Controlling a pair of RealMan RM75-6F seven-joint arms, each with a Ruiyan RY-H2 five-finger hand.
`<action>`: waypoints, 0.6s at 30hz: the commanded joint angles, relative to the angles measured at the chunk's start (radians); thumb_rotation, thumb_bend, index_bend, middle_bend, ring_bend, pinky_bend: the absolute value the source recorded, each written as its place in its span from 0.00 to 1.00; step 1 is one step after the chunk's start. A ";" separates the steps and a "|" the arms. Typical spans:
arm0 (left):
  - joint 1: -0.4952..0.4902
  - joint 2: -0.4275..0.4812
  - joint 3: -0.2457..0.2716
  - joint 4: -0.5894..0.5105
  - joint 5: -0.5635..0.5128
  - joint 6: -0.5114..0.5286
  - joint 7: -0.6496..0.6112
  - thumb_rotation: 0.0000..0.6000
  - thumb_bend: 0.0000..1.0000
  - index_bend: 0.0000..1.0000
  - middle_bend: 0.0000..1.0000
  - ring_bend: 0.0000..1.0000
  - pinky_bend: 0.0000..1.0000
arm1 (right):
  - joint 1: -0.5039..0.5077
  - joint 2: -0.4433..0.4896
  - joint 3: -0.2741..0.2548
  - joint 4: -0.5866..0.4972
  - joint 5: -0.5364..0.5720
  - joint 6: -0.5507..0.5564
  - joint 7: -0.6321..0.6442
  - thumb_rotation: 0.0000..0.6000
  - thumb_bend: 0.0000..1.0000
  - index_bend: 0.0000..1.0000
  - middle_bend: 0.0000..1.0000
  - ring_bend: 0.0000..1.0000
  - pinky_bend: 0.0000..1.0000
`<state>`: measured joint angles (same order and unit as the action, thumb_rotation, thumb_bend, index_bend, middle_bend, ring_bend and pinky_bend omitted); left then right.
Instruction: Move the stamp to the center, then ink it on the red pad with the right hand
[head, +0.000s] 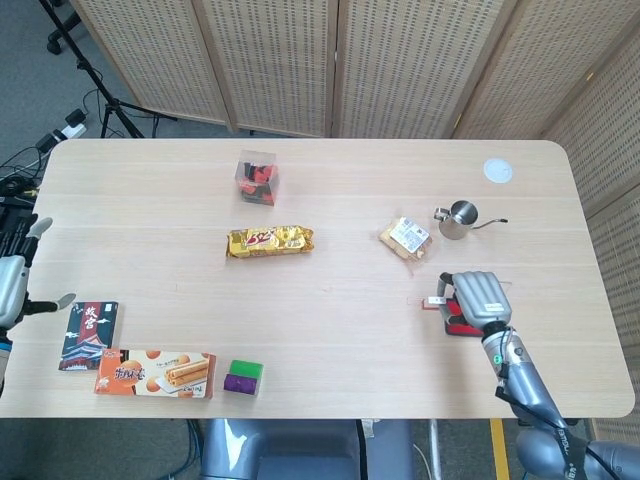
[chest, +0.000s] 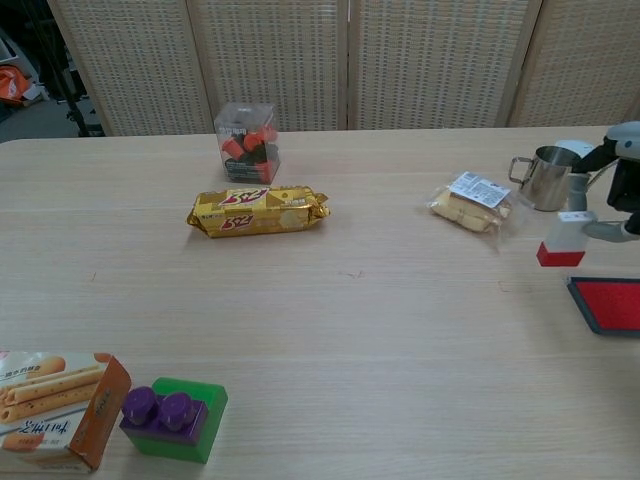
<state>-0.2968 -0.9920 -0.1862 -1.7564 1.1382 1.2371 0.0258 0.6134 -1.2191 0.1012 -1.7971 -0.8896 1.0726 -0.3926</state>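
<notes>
At the bench's (head: 330, 330) right side I have the right hand (head: 478, 297) palm down, gripping the stamp (chest: 560, 240) in the air just left of the red pad (chest: 611, 304). My left hand (head: 12, 285) hangs off the left edge, fingers spread, empty.

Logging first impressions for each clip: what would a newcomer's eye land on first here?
Probably the right hand at the table's right side, holding the stamp in the air just left of the red pad. Next, the snacks: a gold packet mid-table and a clear box behind it. The left hand sits at the far left edge, off the table.
</notes>
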 joint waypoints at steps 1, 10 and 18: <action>-0.001 -0.003 0.000 0.001 -0.003 0.000 0.006 1.00 0.06 0.00 0.00 0.00 0.00 | -0.017 -0.019 -0.005 0.063 -0.008 -0.034 0.050 1.00 0.56 0.61 0.97 1.00 1.00; -0.004 -0.010 0.000 0.002 -0.010 0.000 0.020 1.00 0.06 0.00 0.00 0.00 0.00 | -0.033 -0.026 -0.020 0.145 -0.002 -0.088 0.094 1.00 0.57 0.60 0.97 1.00 1.00; -0.009 -0.019 0.003 -0.001 -0.013 -0.002 0.041 1.00 0.06 0.00 0.00 0.00 0.00 | -0.060 -0.022 -0.035 0.198 -0.045 -0.107 0.143 1.00 0.57 0.61 0.97 1.00 1.00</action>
<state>-0.3052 -1.0102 -0.1832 -1.7571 1.1254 1.2353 0.0659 0.5564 -1.2412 0.0686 -1.6026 -0.9307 0.9673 -0.2525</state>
